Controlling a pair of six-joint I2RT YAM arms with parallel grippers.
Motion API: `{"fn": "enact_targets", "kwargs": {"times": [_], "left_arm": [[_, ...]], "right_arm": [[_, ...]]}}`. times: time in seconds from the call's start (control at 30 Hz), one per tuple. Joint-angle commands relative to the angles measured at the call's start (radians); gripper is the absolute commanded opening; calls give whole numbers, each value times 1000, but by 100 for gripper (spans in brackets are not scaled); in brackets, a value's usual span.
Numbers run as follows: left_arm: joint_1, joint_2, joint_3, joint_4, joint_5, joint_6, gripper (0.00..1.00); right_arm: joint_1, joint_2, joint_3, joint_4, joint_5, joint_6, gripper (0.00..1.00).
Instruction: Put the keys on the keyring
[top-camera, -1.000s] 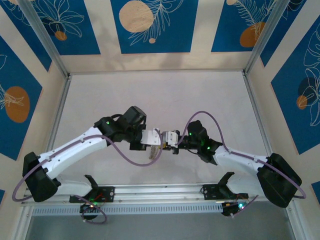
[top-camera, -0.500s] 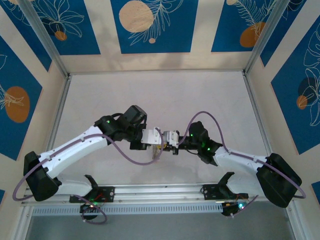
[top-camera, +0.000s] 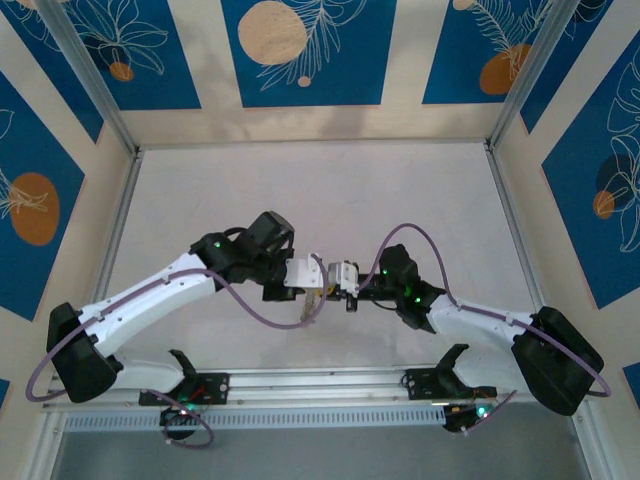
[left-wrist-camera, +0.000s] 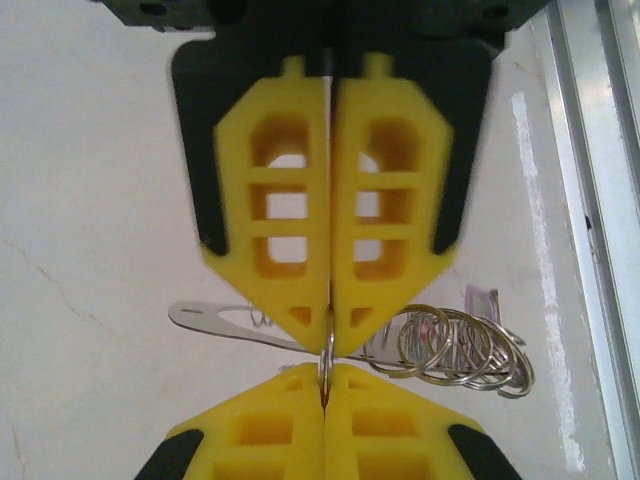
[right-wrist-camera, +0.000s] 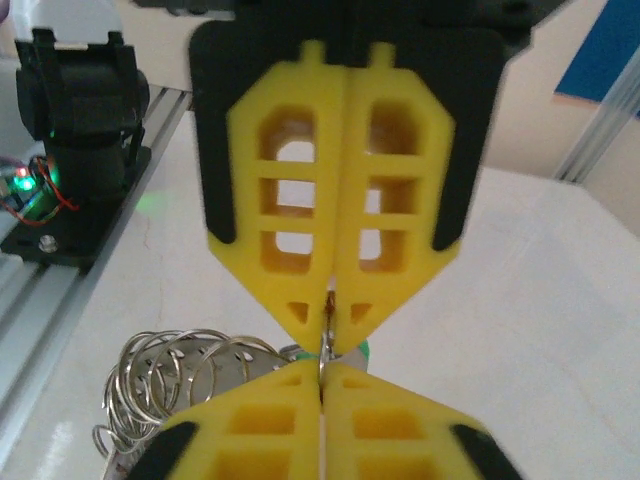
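Note:
My two grippers meet tip to tip above the table's middle, left gripper (top-camera: 316, 277) on the left and right gripper (top-camera: 338, 281) on the right. In the left wrist view my left gripper (left-wrist-camera: 329, 344) is shut on the thin silvery keyring (left-wrist-camera: 326, 360), seen edge-on. From the opposite side the right gripper (left-wrist-camera: 322, 299) pinches the same wire. In the right wrist view my right gripper (right-wrist-camera: 329, 345) is shut on the keyring (right-wrist-camera: 324, 362), with the left gripper (right-wrist-camera: 322, 370) just above. The green-glinting end of a flat metal strip peeks out behind the fingertips.
A bunch of several small silvery rings (left-wrist-camera: 465, 345) hangs beside the jaws, along with a flat silver metal strip (left-wrist-camera: 215, 318). The bunch (right-wrist-camera: 175, 375) also hangs left of the right fingers. The aluminium rail (top-camera: 320, 385) and the arm bases line the near edge.
The right gripper's jaws have closed onto the ring wire. Both grippers stay tip to tip, shifted only slightly.

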Motion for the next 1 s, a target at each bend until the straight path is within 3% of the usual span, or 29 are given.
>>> {"fn": "enact_targets", "kwargs": {"times": [0.0,0.03,0.17,0.27,0.57,0.97], "left_arm": [[-8,-32,-13,50,41,-27,0],[-6,-38,-17,58,40,-29,0],[-3,-81,-56,95,34,-30,17],[13,-124,-112,125,36,-37,21],[39,-203,-287,384,154,-129,23],[64,-307,-329,397,127,-98,24]], "right_arm": [[2,7,-4,39,-12,19,0],[0,7,-4,40,-12,25,0],[-10,-3,-47,159,-21,90,0],[-30,-5,-78,271,-56,140,0],[-30,-2,-104,377,-99,155,0],[-30,29,-100,411,-120,144,0]]}}
